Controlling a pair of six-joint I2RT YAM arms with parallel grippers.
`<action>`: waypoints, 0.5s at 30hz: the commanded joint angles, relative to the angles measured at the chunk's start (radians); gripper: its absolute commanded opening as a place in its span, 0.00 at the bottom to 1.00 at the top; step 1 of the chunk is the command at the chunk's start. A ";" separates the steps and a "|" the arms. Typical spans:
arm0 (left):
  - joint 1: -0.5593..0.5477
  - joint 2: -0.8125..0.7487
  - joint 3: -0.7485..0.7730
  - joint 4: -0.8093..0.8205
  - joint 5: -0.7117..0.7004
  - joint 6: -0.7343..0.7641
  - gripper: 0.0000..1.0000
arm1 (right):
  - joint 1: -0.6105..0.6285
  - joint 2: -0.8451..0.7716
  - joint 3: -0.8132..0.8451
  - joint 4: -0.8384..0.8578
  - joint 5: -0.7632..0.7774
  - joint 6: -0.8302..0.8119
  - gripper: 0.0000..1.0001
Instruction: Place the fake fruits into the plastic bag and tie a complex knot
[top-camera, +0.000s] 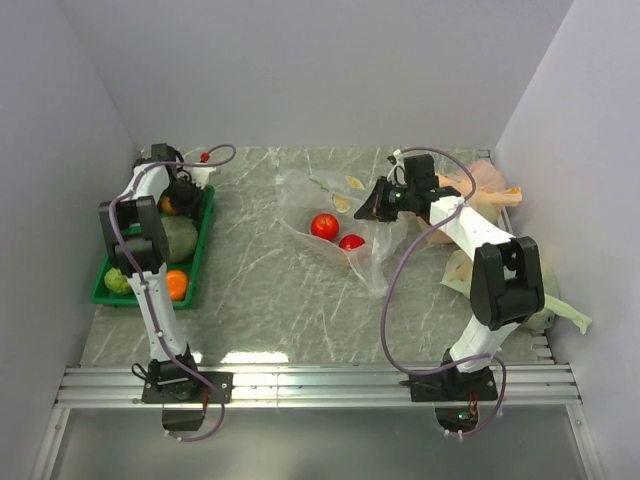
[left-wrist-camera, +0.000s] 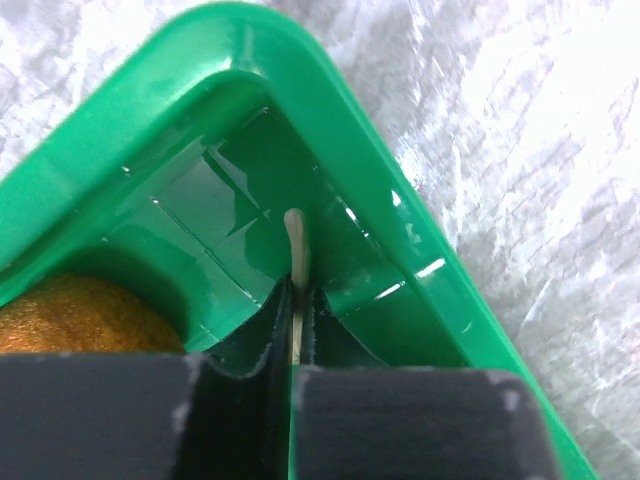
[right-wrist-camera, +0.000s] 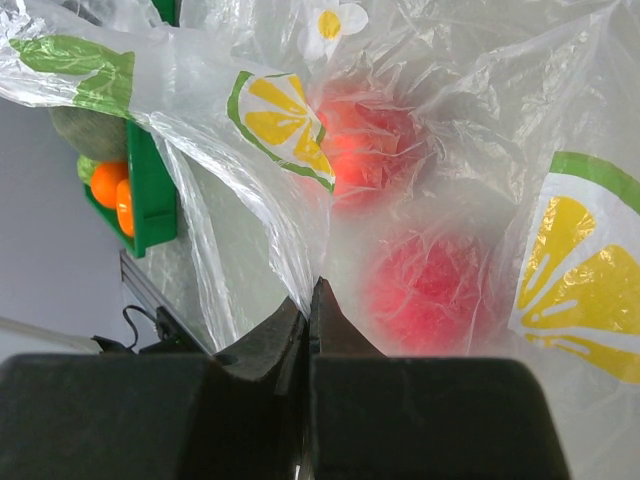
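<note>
Roughly a third of the loading looks done, and no knot has been started. At the far left, the green tray (top-camera: 203, 250) holds fake fruits: a light green ball (top-camera: 117, 281), two orange balls (top-camera: 177, 285), a large dull green piece (top-camera: 178, 238) and a third orange ball (left-wrist-camera: 80, 315) near the tray's far corner. The left gripper (left-wrist-camera: 296, 290) is down in that corner, its fingers closed to a slit on a thin pale stalk (left-wrist-camera: 294, 230); I cannot tell which fruit the stalk belongs to. At mid-table is the plastic bag (top-camera: 365, 262), clear with lemon prints, with one red ball (top-camera: 324, 226) and another red ball (top-camera: 351, 243) inside. At its right edge the right gripper (right-wrist-camera: 312, 295) has its fingers pressed together, pinching the bag's film. By my reckoning the tray's fruits must go in before the handles can be tied.
</note>
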 joint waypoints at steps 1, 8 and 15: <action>0.003 -0.008 -0.032 0.020 0.024 0.002 0.00 | -0.009 0.012 0.044 -0.002 -0.008 -0.017 0.00; 0.056 -0.115 0.020 -0.051 0.125 -0.061 0.00 | -0.009 0.007 0.044 0.004 -0.010 -0.014 0.00; 0.084 -0.263 0.000 -0.035 0.192 -0.114 0.00 | -0.011 0.006 0.046 0.011 -0.017 -0.007 0.00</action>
